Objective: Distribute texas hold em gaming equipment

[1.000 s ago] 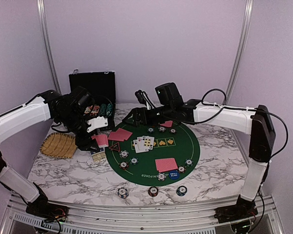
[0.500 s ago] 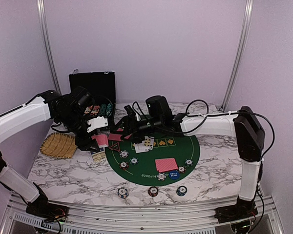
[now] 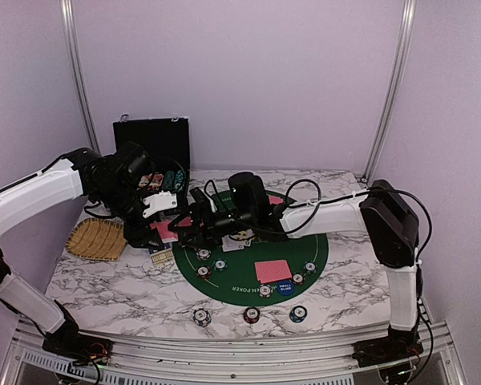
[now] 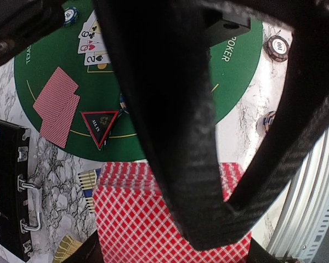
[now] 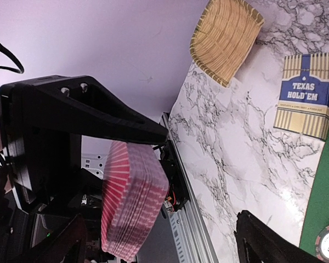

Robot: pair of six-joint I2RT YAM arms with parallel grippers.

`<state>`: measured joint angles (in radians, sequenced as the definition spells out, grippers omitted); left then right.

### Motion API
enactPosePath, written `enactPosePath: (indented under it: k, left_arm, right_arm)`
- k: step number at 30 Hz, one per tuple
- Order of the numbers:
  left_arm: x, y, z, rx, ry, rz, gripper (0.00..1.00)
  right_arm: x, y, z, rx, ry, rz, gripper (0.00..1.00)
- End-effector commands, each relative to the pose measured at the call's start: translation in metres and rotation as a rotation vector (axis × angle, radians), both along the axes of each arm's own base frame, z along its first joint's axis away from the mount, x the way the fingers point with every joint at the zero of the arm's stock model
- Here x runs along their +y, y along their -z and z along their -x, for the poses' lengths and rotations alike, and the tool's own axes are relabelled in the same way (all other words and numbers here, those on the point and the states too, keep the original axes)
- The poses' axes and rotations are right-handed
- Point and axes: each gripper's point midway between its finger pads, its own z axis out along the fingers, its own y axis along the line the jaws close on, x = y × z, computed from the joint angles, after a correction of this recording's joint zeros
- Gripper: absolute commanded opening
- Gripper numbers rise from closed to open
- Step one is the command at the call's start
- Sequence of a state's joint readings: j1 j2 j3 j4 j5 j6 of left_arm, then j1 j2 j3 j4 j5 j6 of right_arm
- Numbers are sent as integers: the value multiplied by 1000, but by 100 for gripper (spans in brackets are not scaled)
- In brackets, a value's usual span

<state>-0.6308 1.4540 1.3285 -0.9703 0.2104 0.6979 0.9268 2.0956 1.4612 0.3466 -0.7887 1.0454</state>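
My left gripper (image 3: 162, 230) is shut on a thick deck of red-backed playing cards (image 4: 153, 224), held above the marble left of the green mat (image 3: 305, 241). My right gripper (image 3: 186, 228) has its fingers wide open around the deck (image 5: 131, 203); whether they touch it does not show. One black right finger (image 4: 175, 109) crosses the left wrist view. On the mat lie the red-edged triangle (image 4: 100, 125), face-up cards (image 4: 93, 46), three face-down pairs (image 4: 57, 104) (image 3: 272, 270), the blue small blind disc (image 3: 284, 287) and several striped chips (image 3: 203, 273).
Three chips (image 3: 252, 314) sit on the marble near the front edge. A woven straw tray (image 3: 96, 239) lies at the left. A Texas Hold'em card box (image 5: 307, 98) rests between tray and mat. An open black case (image 3: 152, 140) with chips stands at the back left.
My right arm has swung left across the mat from its far side until its open fingers reach the deck. The left arm and the deck have stayed put.
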Motion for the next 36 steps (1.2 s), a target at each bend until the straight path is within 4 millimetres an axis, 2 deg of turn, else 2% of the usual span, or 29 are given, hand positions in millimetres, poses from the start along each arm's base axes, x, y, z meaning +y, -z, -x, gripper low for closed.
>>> enactPosePath:
  k: [1, 11, 21, 28, 36]
  left_arm:
    - [-5, -17, -2, -28, 1, 51, 10]
    - [-4, -16, 0, -25, 4, 52, 10]
    - [-3, -17, 1, -28, 7, 55, 10]
    - [-3, -19, 2, -34, 10, 58, 10]
    - [-3, -20, 2, -38, 10, 60, 9]
  right_arm:
    - [15, -11, 5, 17, -33, -74, 91]
    - [36, -16, 5, 78, -48, -157, 87]
    - [46, 8, 5, 112, -57, -108, 85]
    - [35, 33, -1, 131, -19, -30, 78]
    - [14, 34, -9, 132, 10, -14, 71]
